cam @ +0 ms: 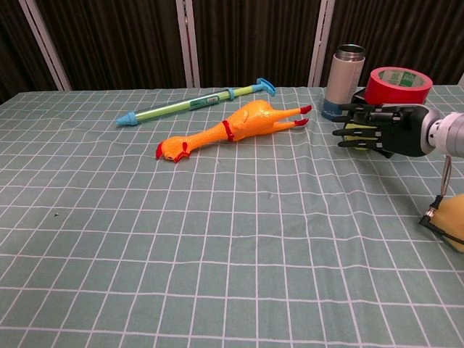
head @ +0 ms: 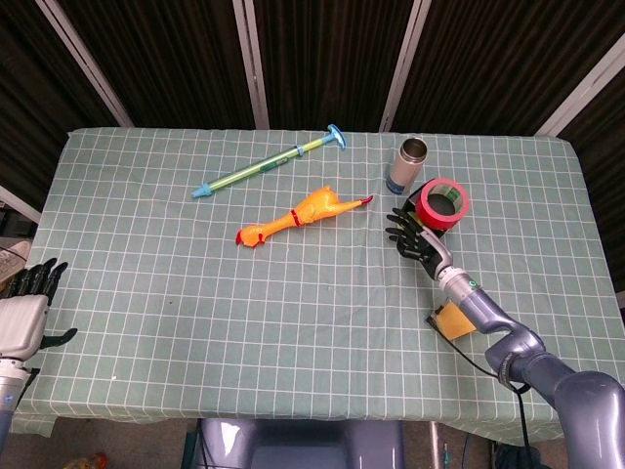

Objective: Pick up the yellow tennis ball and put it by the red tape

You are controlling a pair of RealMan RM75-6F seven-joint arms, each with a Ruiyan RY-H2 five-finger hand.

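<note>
My right hand (head: 412,237) (cam: 383,130) grips the yellow tennis ball (cam: 356,132), which shows only as slivers of yellow between the dark fingers in the chest view. The hand is just left of the red tape roll (head: 444,202) (cam: 397,88), close to it and well above the table surface. The tape rests on a small black box. I cannot tell whether the ball touches the cloth. My left hand (head: 26,301) hangs off the table's left front edge, fingers apart and holding nothing.
A metal bottle (head: 408,164) (cam: 343,72) stands just behind the hand. A rubber chicken (head: 298,215) (cam: 232,129) and a green-blue pump toy (head: 269,162) (cam: 196,104) lie to the left. A yellow-orange pad with a cable (head: 451,322) (cam: 451,223) lies under my right forearm.
</note>
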